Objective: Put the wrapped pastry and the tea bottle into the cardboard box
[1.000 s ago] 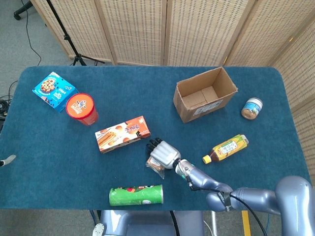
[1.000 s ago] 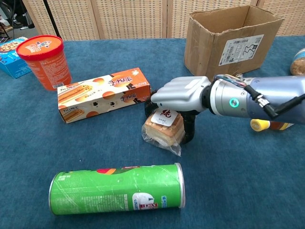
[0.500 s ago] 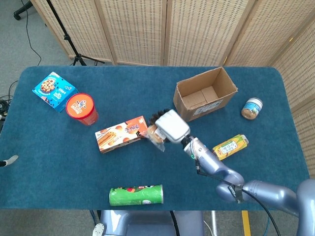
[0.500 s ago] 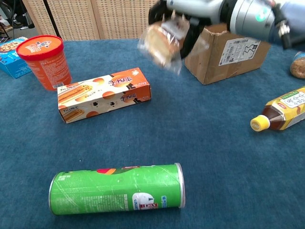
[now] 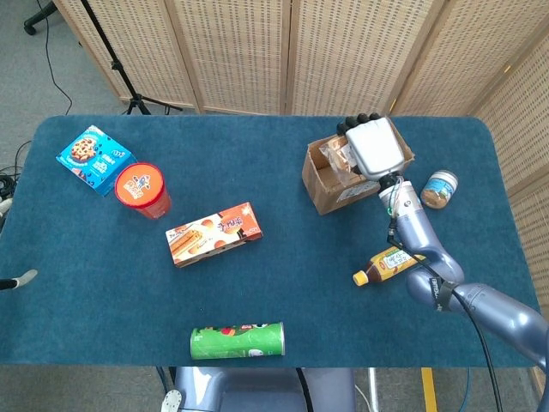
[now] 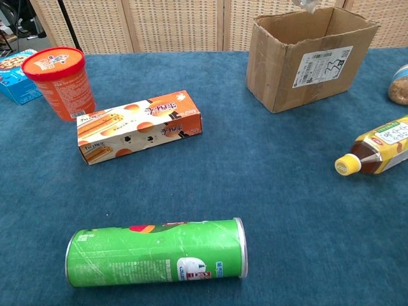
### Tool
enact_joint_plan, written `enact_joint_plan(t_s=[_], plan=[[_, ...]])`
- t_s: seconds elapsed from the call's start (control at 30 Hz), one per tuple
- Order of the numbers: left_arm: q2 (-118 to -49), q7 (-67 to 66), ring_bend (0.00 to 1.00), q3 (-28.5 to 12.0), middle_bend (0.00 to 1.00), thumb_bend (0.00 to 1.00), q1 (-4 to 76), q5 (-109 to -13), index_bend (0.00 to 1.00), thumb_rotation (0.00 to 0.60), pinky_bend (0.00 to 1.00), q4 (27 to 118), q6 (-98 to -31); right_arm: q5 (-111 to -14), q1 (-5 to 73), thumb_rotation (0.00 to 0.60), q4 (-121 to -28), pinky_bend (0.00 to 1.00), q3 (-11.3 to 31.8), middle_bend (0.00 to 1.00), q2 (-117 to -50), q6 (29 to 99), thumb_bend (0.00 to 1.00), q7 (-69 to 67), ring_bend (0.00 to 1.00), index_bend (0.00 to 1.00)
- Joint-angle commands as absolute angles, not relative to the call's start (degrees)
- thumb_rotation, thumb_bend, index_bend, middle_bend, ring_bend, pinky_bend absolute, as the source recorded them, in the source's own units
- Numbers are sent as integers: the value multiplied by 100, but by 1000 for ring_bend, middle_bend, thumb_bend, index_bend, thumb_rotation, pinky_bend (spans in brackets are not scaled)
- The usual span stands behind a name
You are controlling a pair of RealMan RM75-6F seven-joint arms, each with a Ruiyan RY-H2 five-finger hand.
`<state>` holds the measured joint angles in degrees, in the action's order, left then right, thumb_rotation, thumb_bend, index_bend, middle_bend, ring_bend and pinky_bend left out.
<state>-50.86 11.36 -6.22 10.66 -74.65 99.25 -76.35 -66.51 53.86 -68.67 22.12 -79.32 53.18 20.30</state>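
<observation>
Wrapped pastry (image 5: 337, 155), a pale round cake in crinkly clear film, hangs over the open top of the cardboard box (image 5: 324, 190), pinched in the fingers of the right hand (image 5: 373, 146). It looks to be above the box mouth rather than resting inside, so by my reading the first item is close to delivered but not yet let go. In the chest view only a scrap of film shows at the top edge above the box.

Second in line, the tea bottle (image 5: 394, 260) lies on its side on the blue cloth, well apart from the box and nearer the robot; its yellow cap points away from the box. It is smooth plastic with a glossy yellow-green label, and being round it may roll when touched. That half of the task is untouched.

Corrugated brown board forms the box, flaps up, with a white shipping label on its near wall. The table (image 5: 103, 283) wears a short-piled blue felt, likely grippy. Only a tip of the left hand shows, at the left edge of the head view.
</observation>
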Motion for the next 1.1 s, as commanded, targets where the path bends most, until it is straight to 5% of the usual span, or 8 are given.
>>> enact_joint_plan(t_s=[0.03,0.2,0.33,0.4,0.53,0.8,1.0,1.1], plan=[[-5105,1074,0,-628,0,0,1077,-7451,0,600,0,9950,-7606,-6462,5395,600,-6457,443,2169,603,-8101,5295,569,1985,473,662],[-5130,971,0,-654,0,0,1100,-7408,0,600,0,9977,-7563,-5820,5561,600,-5838,443,2246,531,-8544,5172,521,2549,445,594],[-5137,956,0,-680,0,0,1098,-7339,0,600,0,9964,-7539,-5103,5656,600,-5868,261,2321,101,-8608,4905,48,3065,93,83],[-5139,952,0,-687,0,0,1096,-7315,0,600,0,9957,-7523,-4886,5703,600,-5876,144,2349,4,-8648,4992,0,3292,5,1],[-5134,957,0,-695,0,0,1079,-7291,0,600,0,9949,-7517,-4728,5765,600,-5949,21,2415,0,-8660,5203,0,3455,0,0],[-5120,996,0,-699,0,0,1048,-7306,0,600,0,9943,-7517,-4962,5648,600,-6836,6,2492,0,-8079,5596,0,3356,0,0],[-5098,1080,0,-678,0,0,1016,-7364,0,600,0,9916,-7510,-5914,4797,600,-8705,6,2123,0,-6698,5683,0,2444,0,0],[-5104,1097,0,-675,0,0,998,-7385,0,600,0,9897,-7528,-7414,4163,600,-9462,6,1558,0,-5957,5864,0,1345,0,0]])
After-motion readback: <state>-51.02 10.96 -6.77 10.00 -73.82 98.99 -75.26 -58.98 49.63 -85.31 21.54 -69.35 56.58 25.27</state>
